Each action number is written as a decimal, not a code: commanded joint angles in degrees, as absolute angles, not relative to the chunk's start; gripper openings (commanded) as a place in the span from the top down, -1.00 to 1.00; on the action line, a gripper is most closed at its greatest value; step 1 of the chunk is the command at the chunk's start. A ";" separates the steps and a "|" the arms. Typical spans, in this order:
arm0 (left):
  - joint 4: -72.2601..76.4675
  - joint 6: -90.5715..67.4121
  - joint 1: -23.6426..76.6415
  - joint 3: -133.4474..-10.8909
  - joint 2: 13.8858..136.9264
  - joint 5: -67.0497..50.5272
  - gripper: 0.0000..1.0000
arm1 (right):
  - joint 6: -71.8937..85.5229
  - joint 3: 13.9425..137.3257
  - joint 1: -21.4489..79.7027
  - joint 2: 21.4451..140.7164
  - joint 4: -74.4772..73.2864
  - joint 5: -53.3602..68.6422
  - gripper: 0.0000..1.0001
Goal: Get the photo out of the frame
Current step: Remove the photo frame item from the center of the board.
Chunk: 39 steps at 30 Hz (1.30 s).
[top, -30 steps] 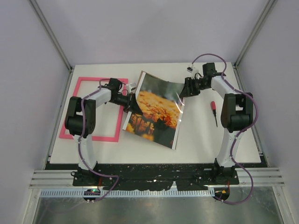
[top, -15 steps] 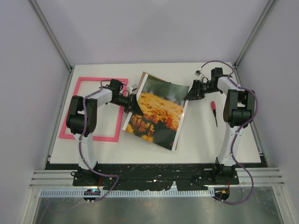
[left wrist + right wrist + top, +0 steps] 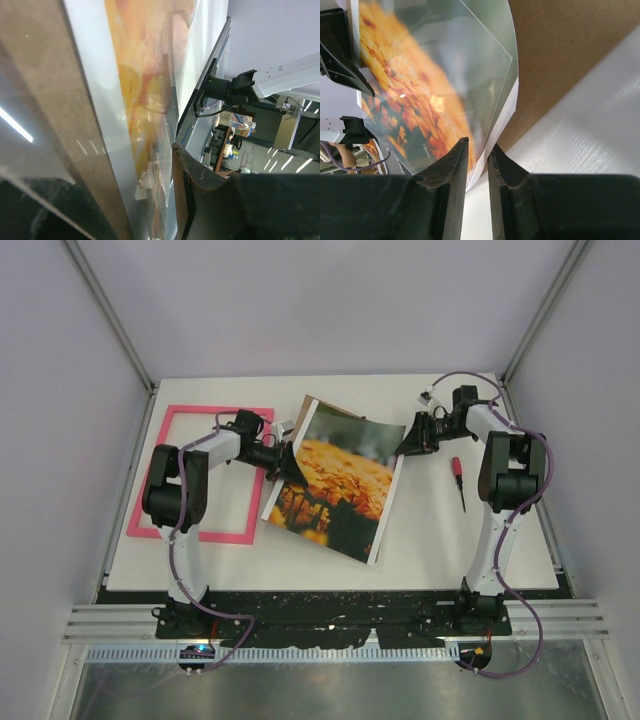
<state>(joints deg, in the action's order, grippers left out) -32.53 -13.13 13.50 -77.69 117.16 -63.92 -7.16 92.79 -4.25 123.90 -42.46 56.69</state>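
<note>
The photo (image 3: 335, 475) of orange flowers lies slanted mid-table under a clear sheet (image 3: 485, 60) and on a brown backing board (image 3: 570, 55). The pink frame (image 3: 190, 536) lies flat to its left with nothing inside it. My left gripper (image 3: 280, 460) is at the stack's left edge. In the left wrist view its jaws (image 3: 90, 160) stand apart around board (image 3: 40, 100), sheet and photo (image 3: 135, 100), with a slim gap at the right finger (image 3: 200, 200). My right gripper (image 3: 405, 448) is at the stack's top right corner. Its jaws (image 3: 479, 144) are narrowly open, with the photo's (image 3: 405, 90) white corner in the gap.
A red-handled screwdriver (image 3: 457, 480) lies on the white table right of the stack, close to the right arm. The pink frame sits partly under the left arm's forearm. Grey walls enclose the table on three sides.
The photo, bowed upward a second ago, has largely settled, but its top right corner is still curled up. My right gripper has drawn back right to the stack's corner. The left arm has barely moved.
</note>
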 commanded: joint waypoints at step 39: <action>-29.27 -14.24 12.66 -77.26 115.75 -65.92 0.33 | -5.97 89.04 -5.28 125.95 -41.66 47.21 0.22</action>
